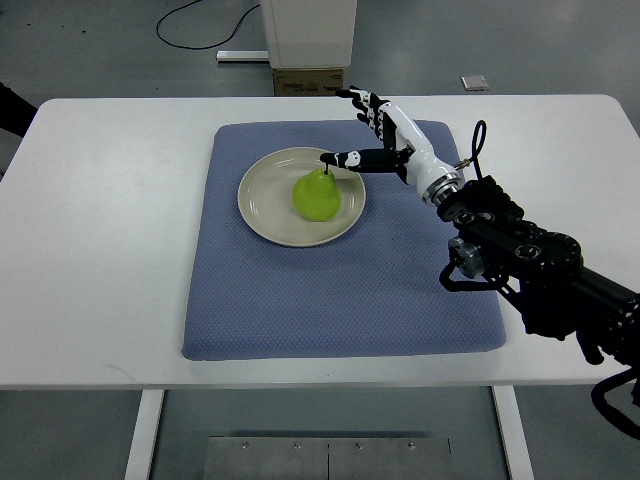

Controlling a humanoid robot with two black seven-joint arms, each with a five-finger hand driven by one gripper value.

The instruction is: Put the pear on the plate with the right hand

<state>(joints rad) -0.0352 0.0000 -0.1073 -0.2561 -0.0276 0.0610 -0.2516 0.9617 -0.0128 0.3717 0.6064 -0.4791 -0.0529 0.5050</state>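
Note:
A green pear (317,194) sits on the beige plate (262,203), right of the plate's middle, stem pointing up. My right hand (372,130) hovers just right of and behind the pear, fingers spread and holding nothing. Its thumb tip (330,158) reaches close to the pear's stem. The right arm (520,255) enters from the lower right edge. The left arm is out of the picture.
The plate lies on a blue-grey mat (340,290) in the middle of a white table (100,250). A white machine base with a cardboard box (308,80) stands behind the table, with a black cable on the floor at the far left.

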